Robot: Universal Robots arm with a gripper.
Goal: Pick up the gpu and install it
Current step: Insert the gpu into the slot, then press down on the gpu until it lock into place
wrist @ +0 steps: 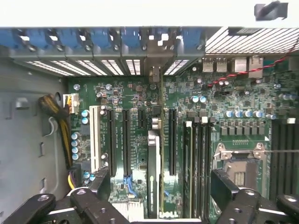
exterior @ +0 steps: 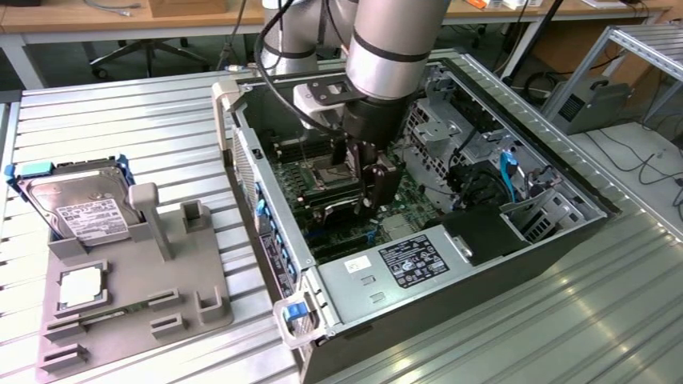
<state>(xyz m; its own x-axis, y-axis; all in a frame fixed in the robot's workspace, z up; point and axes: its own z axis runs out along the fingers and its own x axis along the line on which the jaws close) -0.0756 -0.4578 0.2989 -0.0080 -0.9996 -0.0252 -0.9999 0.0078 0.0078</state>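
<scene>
The black two-fingered gripper [exterior: 369, 180] is open above the thin dark gpu card [wrist: 153, 175], standing edge-on on the green motherboard [wrist: 140, 140] inside the open grey computer case [exterior: 353, 280]. It appears aligned with a long black slot [wrist: 172, 142], though seating cannot be judged. The card should go down level, its silver bracket end toward the case's rear openings.

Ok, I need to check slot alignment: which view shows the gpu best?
The wrist view: the gpu appears edge-on, running alongside the motherboard slots. The exterior view shows it as a dark slab under the arm.

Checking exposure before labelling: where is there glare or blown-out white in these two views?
Exterior view: bright streaks of glare on the ribbed metal table; the case interior is darker. Wrist view: a blown-out white band runs along the case edge, while the motherboard is evenly lit.
</scene>
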